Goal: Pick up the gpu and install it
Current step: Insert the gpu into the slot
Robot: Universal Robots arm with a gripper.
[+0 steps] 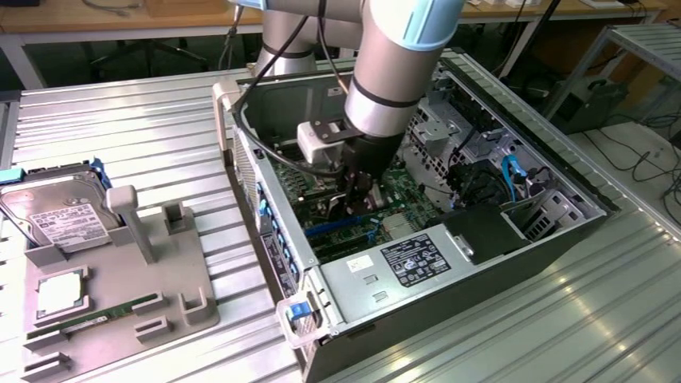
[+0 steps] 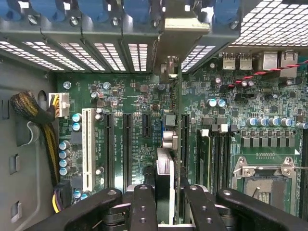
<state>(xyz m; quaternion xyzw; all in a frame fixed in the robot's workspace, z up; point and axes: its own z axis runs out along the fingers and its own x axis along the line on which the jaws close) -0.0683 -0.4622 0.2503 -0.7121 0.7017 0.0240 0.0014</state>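
Grey holder point(image 1: 159, 271) sits on the metal desk point(image 1: 139, 112) at the exterior view's left. It carries a silver hard drive point(image 1: 59, 215) and a small RAM stick point(image 1: 101, 315). The gpu is not there.

Next comes the open computer case point(image 1: 553, 171), lying on its side. The arm reaches down into it. The end effector point(image 1: 356, 195) is low over the green motherboard point(image 1: 410, 209).

From the wrist view, the white slot point(image 2: 88, 144) and two long black slots point(image 2: 109, 149) lie side by side. Past them, the gpu point(image 2: 164, 178) stands on its thin edge between the two black fingers point(image 2: 144, 207). The end effector point(image 2: 168, 211) is closed on it, one finger on each flat face. Past the card comes the bare chip socket point(image 2: 262, 175).

The thing that matters most is how the card lines up. Its long edge runs the same way as the slots. One end points at the back wall with its grilles point(image 2: 120, 53). The card hangs straight below the end effector, close over the board. It seems to sit over a slot with a bit of blue showing point(image 2: 162, 126). I cannot tell if its bottom edge touches that slot yet
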